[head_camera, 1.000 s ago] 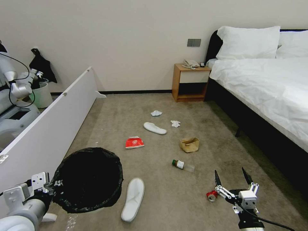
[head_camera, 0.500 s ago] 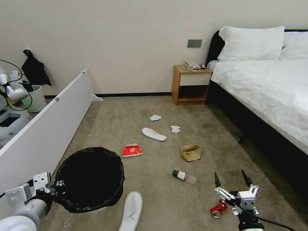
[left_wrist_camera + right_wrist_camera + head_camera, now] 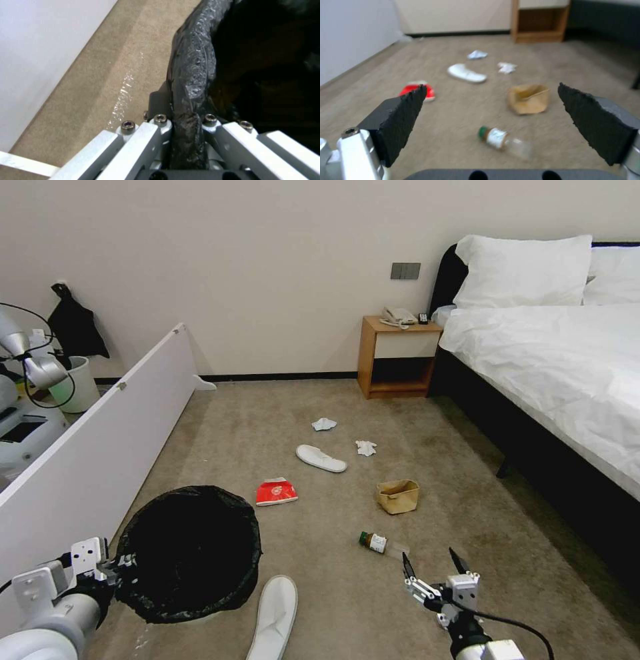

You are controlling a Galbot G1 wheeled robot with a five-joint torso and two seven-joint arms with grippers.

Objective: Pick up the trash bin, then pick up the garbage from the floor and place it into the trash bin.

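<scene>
Here, head view: the round trash bin (image 3: pixel 190 553) lined with crinkled black plastic sits low at the robot's left, held at its near rim by the left gripper (image 3: pixel 115 565). On the beige short-pile carpet floor (image 3: pixel 333 593) lies the litter. One white slipper (image 3: pixel 273 617) lies just beside the bin, toward the right. A red snack packet (image 3: pixel 276 491) lies farther out. A second white slipper (image 3: pixel 321 458) is beyond that. Two crumpled white tissues (image 3: pixel 324 424) and (image 3: pixel 365 448) lie near that far slipper. A brown paper bag (image 3: pixel 398 496) stands open to the right of the packet. A clear bottle with a green cap (image 3: pixel 382 545) lies on its side nearest the right gripper (image 3: pixel 432 568), which hovers low at the front right with its black fingers spread wide and nothing between them. A white low partition panel (image 3: pixel 100 440) runs along the left; a wooden bedside table (image 3: pixel 397 355) and a bed with white linen (image 3: pixel 553 360) stand at the back and right.

Left wrist view: the white fingers (image 3: pixel 146 140) are closed tight on the bag-covered rim of the bin (image 3: pixel 193 75), one finger outside, one inside.

Right wrist view: the two black pads (image 3: pixel 405 117) stand far apart, empty, with the bottle (image 3: pixel 505 141) on the carpet between them. The paper bag (image 3: pixel 528 98), packet (image 3: pixel 418 91), far slipper (image 3: pixel 466 73) and tissues (image 3: pixel 506 67) lie beyond.
</scene>
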